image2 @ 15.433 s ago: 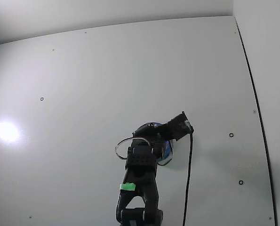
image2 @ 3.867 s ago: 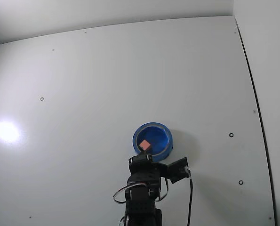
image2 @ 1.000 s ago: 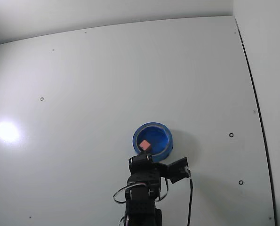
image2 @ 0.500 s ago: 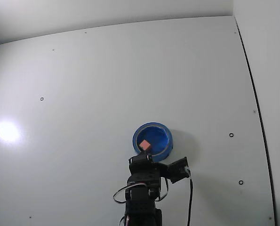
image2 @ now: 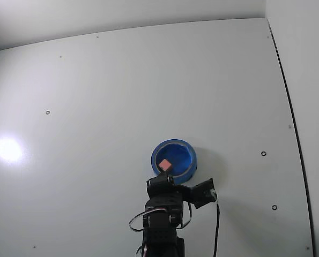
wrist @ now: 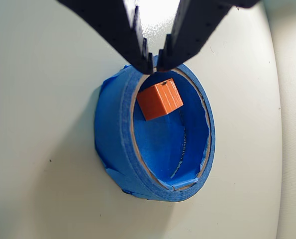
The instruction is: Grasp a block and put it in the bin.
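block [wrist: 159,98] lay inside bin [wrist: 119,144], near rim closest to me. my gripper [wrist: 154,62] hung above that rim, nearly closed, holding nothing. task looked done; best retreat straight back, clear of bin, desk [image2: 95,96] otherwise bare.

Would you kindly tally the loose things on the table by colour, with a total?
Orange-red: 1, the small plain cube lying inside the bin.
Blue: 1, the round shallow tape-wrapped bin.
Total: 2.
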